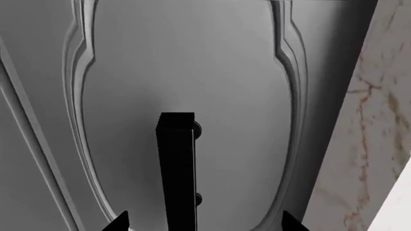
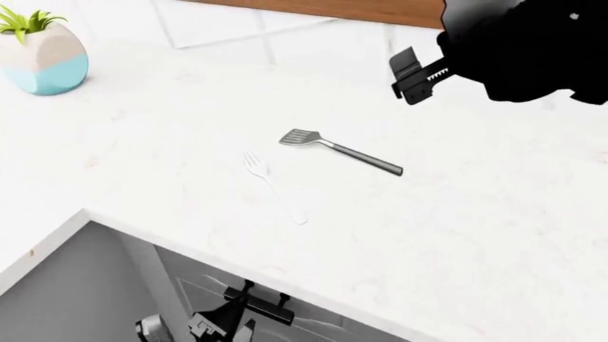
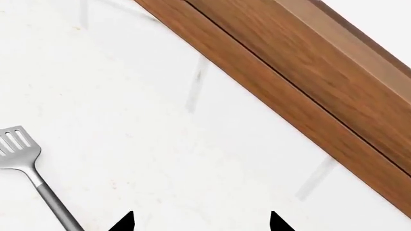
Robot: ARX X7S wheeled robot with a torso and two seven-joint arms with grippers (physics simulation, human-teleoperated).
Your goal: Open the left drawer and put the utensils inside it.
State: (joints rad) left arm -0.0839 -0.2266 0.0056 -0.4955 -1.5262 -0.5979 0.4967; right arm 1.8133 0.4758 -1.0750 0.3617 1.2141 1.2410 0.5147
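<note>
left tool [image 1: 205, 224] open at drawer handle [image 1: 177, 168] | spatula [image 2: 337, 150], fork [image 2: 273, 187] on counter [image 2: 475, 228]

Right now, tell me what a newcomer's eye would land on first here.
The slotted spatula and white fork lie side by side, apart, mid-countertop. Below its edge, the left gripper sits at the drawer's black handle, fingers apart. A potted plant stands in the far-left corner.
</note>
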